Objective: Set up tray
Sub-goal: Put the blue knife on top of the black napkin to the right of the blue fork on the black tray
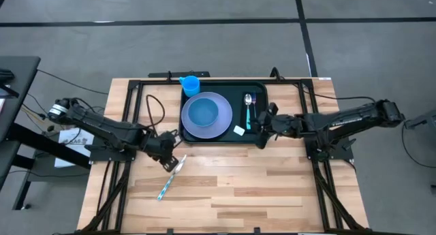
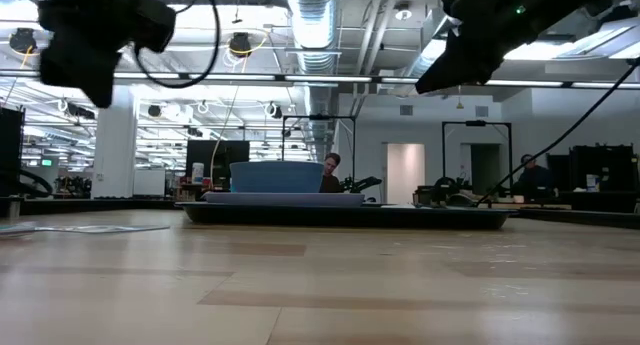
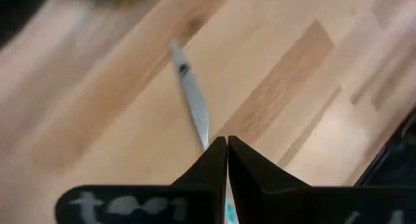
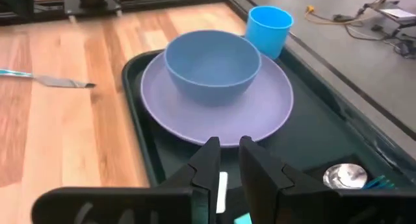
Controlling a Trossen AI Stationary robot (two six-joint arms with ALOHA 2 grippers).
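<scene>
The dark tray (image 1: 255,136) lies at the table's far middle. It holds a lilac plate (image 1: 221,129) with a blue bowl (image 1: 202,112) on it, a blue cup (image 1: 190,84) and a spoon (image 1: 248,102). A knife (image 1: 170,180) with a teal handle lies flat on the wood, left of and nearer than the tray. My left gripper (image 3: 227,143) is shut and hangs above the knife's blade (image 3: 192,100), clear of the table. My right gripper (image 4: 229,149) hovers over the tray's right part, pointing toward the plate. Its fingers stand a narrow gap apart with nothing between them.
A small white piece (image 1: 238,131) lies on the tray near the spoon's handle. Bare wood spreads across the near half of the table (image 1: 272,194). Black frame rails (image 1: 129,105) run along both sides. In the low view, both arms hang well above the tabletop.
</scene>
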